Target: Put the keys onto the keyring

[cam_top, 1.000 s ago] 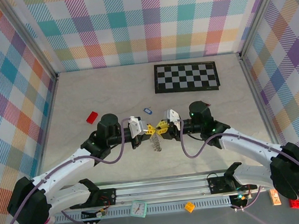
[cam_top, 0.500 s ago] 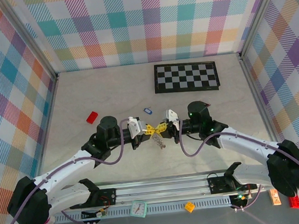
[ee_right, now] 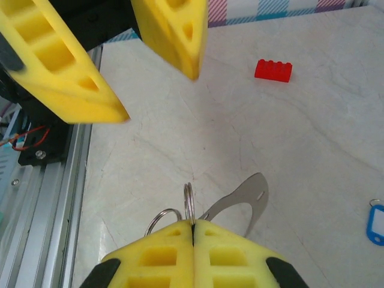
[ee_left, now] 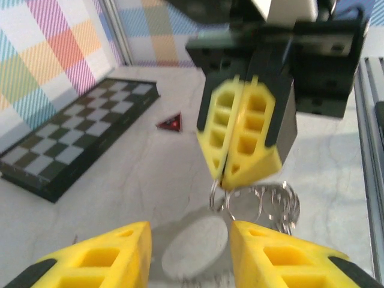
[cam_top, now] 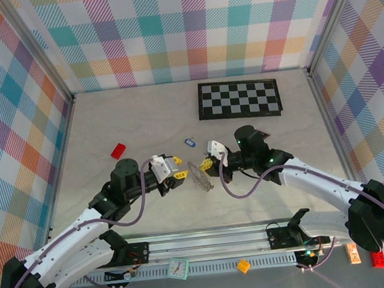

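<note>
— Report near to far. Begin with the arms.

— Found the left fingers [cam_top: 179,176] parted and holding nothing, poised over the desk [cam_top: 108,118] just left of centre. Confirmed from the left wrist: two yellow tips spread wide, a flat metal tag visible between.

— And opposite?

— Found the right fingers [cam_top: 207,163] pressed flat together, pinching the keyring [cam_top: 199,178] by one loop. Noted the rest dangling beneath: a bunch of silvery split rings with a flat metal tag, low over the desk, between the two arms. Cannot tell whether touching the desk.

— Location of the keys?

— Logged the blue key [cam_top: 190,143] lying flat on the desk, just beyond both sets of fingers, toward the chequered board [cam_top: 239,98]. Judged about equally near to either arm, slightly right of the left fingers. Long axis seemingly crosswise; too tiny to certify.

— Further out?

— Logged a red block [cam_top: 118,150] well off to the left, apart from everything, and a small red triangle [ee_left: 170,122] not far from the board. Neither relevant to the task.

— Assessment?

— Judged the ring secured and no key threaded yet. Recommend the free left fingers for the fetch: reach away and slightly right, closing across the key's narrow side. Risk: thin tag flat on the desk, likely to skid under a shallow pinch.
</note>
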You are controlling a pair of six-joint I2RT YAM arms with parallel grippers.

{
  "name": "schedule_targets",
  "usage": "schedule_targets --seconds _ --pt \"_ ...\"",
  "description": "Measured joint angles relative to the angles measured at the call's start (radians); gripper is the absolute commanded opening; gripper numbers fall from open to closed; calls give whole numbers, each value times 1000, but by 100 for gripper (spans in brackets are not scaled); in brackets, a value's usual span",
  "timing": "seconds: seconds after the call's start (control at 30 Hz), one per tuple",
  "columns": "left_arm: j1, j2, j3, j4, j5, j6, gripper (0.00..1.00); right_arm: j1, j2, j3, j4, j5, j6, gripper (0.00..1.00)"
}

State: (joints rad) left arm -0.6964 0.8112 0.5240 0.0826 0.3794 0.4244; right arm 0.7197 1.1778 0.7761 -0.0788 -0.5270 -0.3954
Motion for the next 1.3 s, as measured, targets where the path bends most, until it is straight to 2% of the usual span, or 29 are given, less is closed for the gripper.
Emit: schedule_targets --seconds 0.17,0.37,0.77,1.17,1.3 --pt "-1 39 25 -79 1 -7 32 40 26 108 -153 82 -92 0" --pt "-2 54 17 -70 55 -133 32 48 49 153 -220 112 -119 0" --pt "33 151 -94 146 240 -430 37 63 71 153 -233 113 -143 0" --pt "47 258 -110 316 346 -515 37 84 71 153 -233 124 -145 0" --pt "47 274 -110 351 359 -526 33 87 71 153 -233 127 -145 0"
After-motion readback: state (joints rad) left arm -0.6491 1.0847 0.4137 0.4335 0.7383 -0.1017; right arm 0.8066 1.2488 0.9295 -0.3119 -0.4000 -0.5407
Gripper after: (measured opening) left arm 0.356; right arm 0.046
